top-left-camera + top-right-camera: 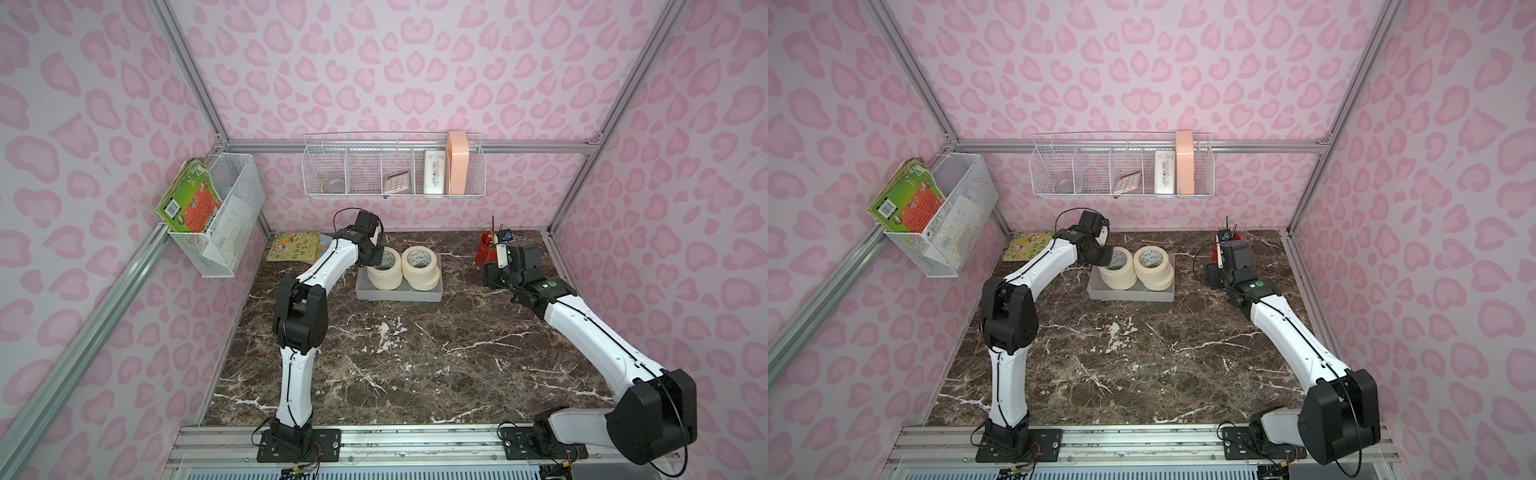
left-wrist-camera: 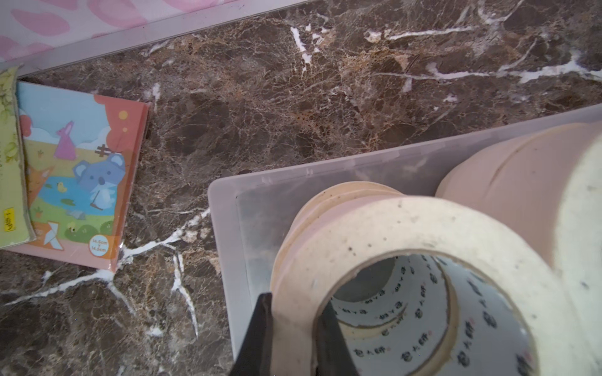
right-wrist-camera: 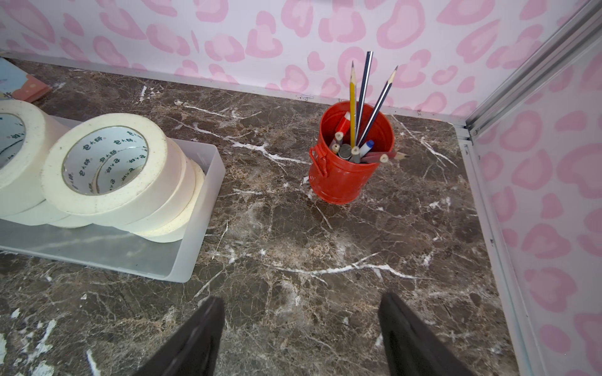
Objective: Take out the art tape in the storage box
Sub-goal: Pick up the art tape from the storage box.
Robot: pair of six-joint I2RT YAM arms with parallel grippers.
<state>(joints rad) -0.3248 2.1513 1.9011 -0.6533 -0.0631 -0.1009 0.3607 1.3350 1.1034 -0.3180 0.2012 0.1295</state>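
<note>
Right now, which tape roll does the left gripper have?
The top roll of the stack nearer the picture books: the left gripper pinches its wall, one finger inside the core. No other roll is gripped.

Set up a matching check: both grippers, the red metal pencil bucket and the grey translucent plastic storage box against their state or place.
1. left gripper
2. right gripper
3. red metal pencil bucket
4. grey translucent plastic storage box

A. holds two stacks of cream masking tape rolls
B. jaws open above the brown marble tabletop
C. stands near the back right corner
D. jaws shut on the wall of a top roll

Pairs: 1-D, 2-B, 3-C, 4-A
</note>
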